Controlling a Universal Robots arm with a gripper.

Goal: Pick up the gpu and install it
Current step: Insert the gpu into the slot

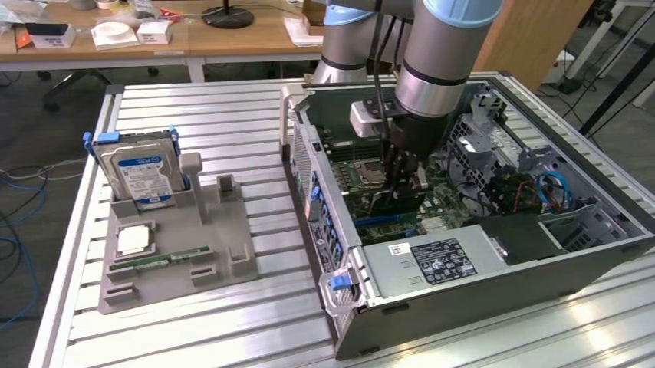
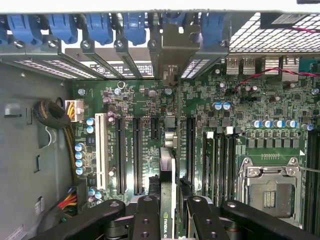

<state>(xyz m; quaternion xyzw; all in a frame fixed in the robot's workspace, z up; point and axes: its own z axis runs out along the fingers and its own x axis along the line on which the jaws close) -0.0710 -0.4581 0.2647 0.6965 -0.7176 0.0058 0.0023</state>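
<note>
One gpu (image 2: 169, 165), one gripper (image 2: 170, 210), inside the open computer case (image 1: 573, 253).
Jaws narrow, clamped on the card's edge above the motherboard (image 2: 135, 100).

The gpu (image 2: 171, 165) stands on edge inside the computer case (image 1: 492, 284). The hard drive (image 1: 143, 170) sits in a holder (image 1: 205, 245) to the exterior view's left.
</note>
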